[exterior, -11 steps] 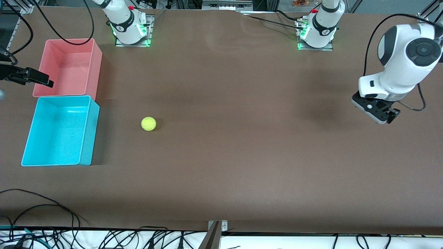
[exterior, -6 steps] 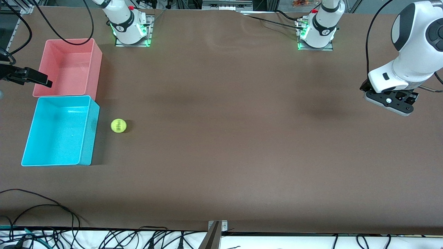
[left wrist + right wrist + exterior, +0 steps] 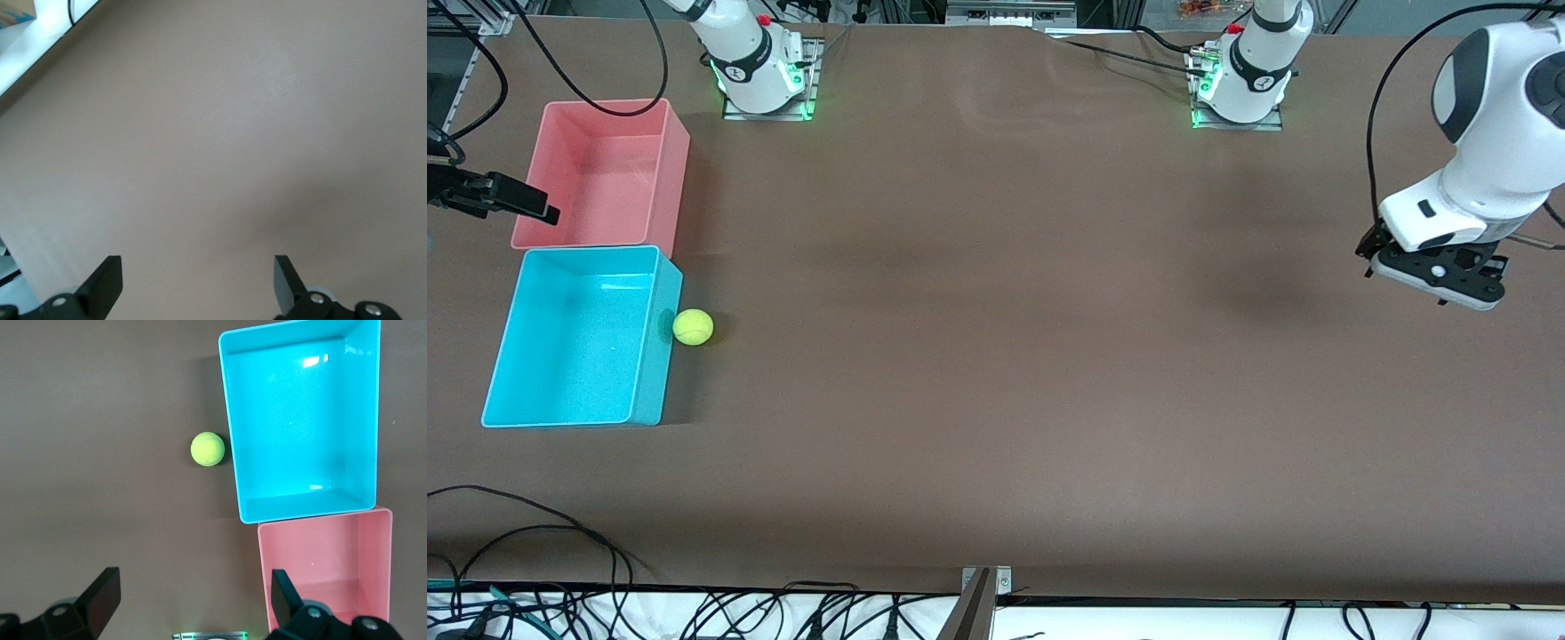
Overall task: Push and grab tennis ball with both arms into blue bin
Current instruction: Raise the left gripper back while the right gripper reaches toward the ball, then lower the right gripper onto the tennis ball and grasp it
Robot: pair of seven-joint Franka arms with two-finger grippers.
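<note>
Left gripper (image 3: 198, 283): we see it spread wide, holding nothing, above bare table (image 3: 996, 356) at the left arm's end, well apart from the blue bin (image 3: 580, 338).
Right gripper (image 3: 193, 603): we see it wide and empty, high above the table beside the blue bin.
Tennis ball (image 3: 693, 327): on the table, against the blue bin's outer wall.
Pink bin (image 3: 607, 173): touching the blue bin, farther from the front camera.
Writing: we read none.

Brown table (image 3: 996, 356) carries a blue bin (image 3: 656, 356) and a pink bin (image 3: 671, 169) touching end to end at the right arm's end, pink farther from the front camera, with the tennis ball (image 3: 693, 326) against the blue bin's outer wall.
</note>
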